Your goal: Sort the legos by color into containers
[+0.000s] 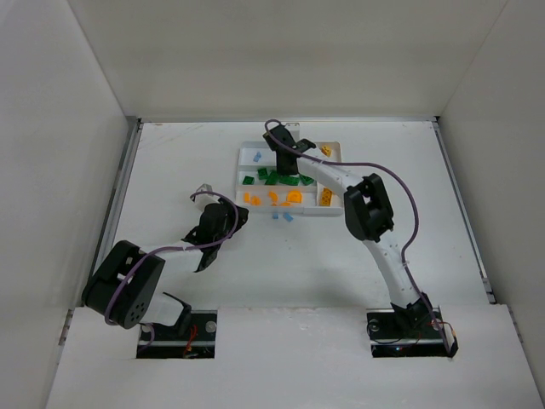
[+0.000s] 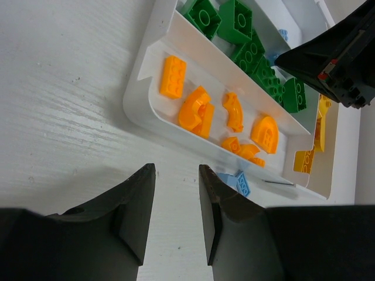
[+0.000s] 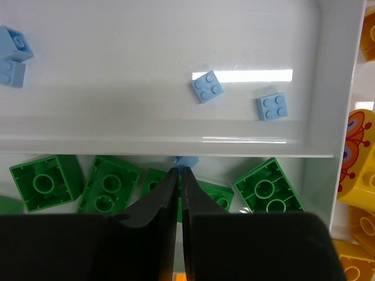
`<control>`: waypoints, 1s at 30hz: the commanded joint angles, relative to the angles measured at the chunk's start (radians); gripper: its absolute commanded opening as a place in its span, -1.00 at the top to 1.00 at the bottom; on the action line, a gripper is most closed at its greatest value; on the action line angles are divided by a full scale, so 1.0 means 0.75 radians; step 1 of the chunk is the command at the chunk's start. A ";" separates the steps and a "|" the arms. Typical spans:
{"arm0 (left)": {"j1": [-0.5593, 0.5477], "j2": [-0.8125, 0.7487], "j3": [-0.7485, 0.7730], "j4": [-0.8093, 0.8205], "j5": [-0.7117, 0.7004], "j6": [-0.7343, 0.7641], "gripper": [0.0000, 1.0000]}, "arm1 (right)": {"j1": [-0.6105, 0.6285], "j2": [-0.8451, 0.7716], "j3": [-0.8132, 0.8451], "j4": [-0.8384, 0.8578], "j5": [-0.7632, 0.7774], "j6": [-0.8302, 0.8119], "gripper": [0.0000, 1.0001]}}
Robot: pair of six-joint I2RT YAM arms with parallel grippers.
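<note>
the right gripper's (image 3: pixel 180 171) jaws are pressed together over small green plastic bricks (image 3: pixel 42 184) in the shallow white plastic tray (image 3: pixel 328 88). a tiny light blue plastic lego (image 3: pixel 186 160) sits at their tips; held or not, unclear. the left gripper (image 2: pixel 177 172), jaws apart and empty, hovers just outside the tray.

Left gripper (image 2: pixel 176 171), jaws apart and empty, facing the white tray (image 2: pixel 140 99): orange legos (image 2: pixel 196 108) in the nearest slot, green legos (image 2: pixel 234 23) beyond, light blue legos (image 2: pixel 239 182) on the table (image 2: pixel 70 88) beside it.
</note>
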 commanded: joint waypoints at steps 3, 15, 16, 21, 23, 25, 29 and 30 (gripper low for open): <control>0.001 -0.042 -0.009 0.055 0.002 0.007 0.34 | 0.005 -0.111 -0.065 0.100 0.008 0.013 0.77; -0.009 -0.046 -0.009 0.055 -0.002 0.007 0.34 | 0.007 -0.228 -0.126 0.138 0.063 -0.001 0.80; -0.009 -0.046 -0.009 0.055 -0.002 0.009 0.34 | 0.007 -0.248 -0.140 0.147 0.063 -0.003 0.80; -0.011 -0.044 -0.006 0.055 -0.004 0.009 0.34 | 0.009 -0.295 -0.173 0.169 0.061 -0.007 0.78; -0.013 -0.044 -0.006 0.055 -0.004 0.009 0.34 | 0.009 -0.271 -0.169 0.157 0.038 -0.009 0.72; -0.013 -0.044 -0.006 0.055 -0.006 0.009 0.34 | 0.009 -0.244 -0.171 0.155 0.030 -0.009 0.58; -0.013 -0.042 -0.006 0.055 -0.006 0.009 0.34 | 0.001 -0.181 -0.136 0.153 -0.007 -0.046 0.32; -0.013 -0.040 -0.004 0.055 -0.006 0.009 0.34 | -0.005 -0.169 -0.124 0.151 -0.023 -0.064 0.28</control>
